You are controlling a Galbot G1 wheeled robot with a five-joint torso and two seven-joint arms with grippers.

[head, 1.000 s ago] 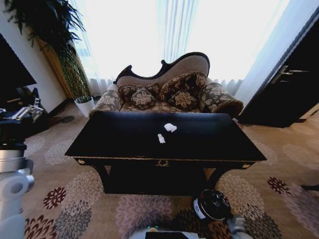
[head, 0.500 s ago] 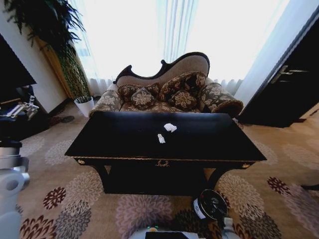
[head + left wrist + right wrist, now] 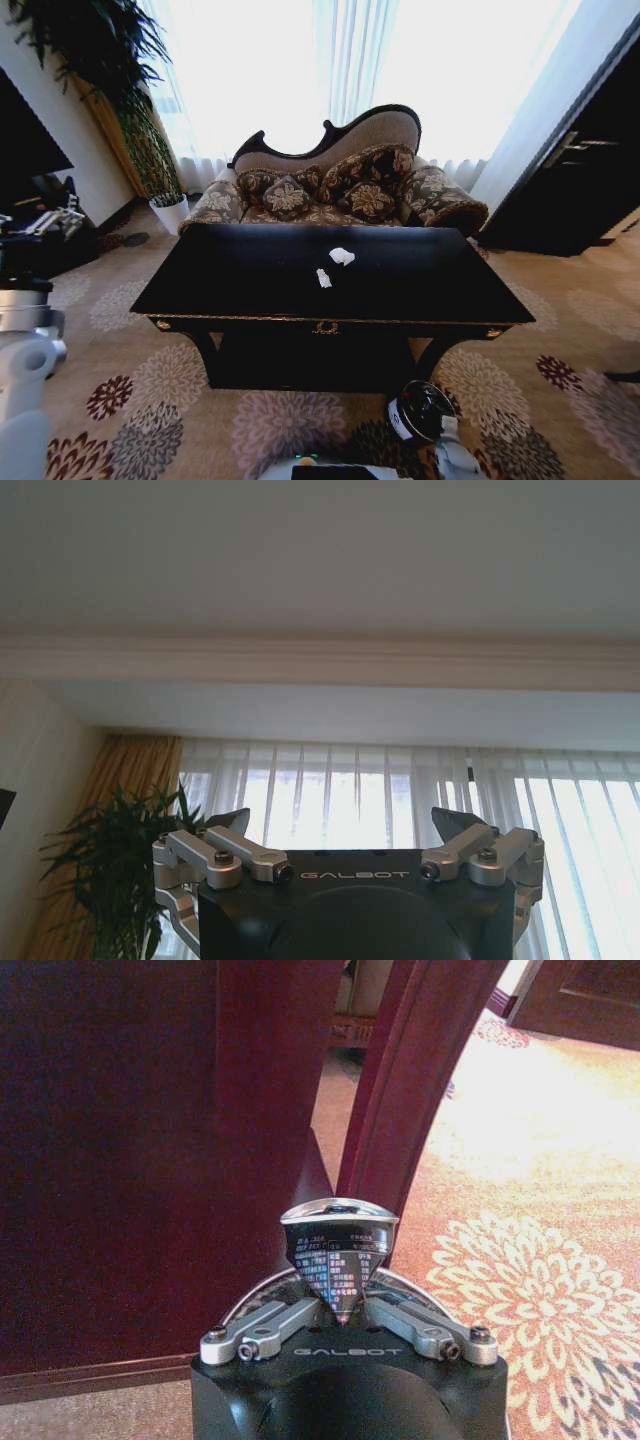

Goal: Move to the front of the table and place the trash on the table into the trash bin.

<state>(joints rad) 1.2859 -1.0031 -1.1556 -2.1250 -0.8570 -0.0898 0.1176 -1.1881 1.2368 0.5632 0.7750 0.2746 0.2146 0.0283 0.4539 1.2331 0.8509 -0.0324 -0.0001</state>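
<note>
Gripping the dark can (image 3: 338,1260) low beside the worktop (image 3: 250,290) leg, above the bin (image 3: 425,412), the right tool (image 3: 340,1305) risks dropping it onto the carpet if misaligned, while the left tool (image 3: 340,830) hangs open, raised, and paper scraps (image 3: 341,256) remain on top.

sofa (image 3: 335,185) with patterned cushions | potted plant (image 3: 110,80) by curtains (image 3: 350,60) | floral carpet (image 3: 140,400)

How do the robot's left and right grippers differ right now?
The left gripper is open and empty; the right gripper is shut on a dark metallic drink can. The left points up toward the ceiling, the right sits low beside the glossy black table. Both are black and silver.
</note>
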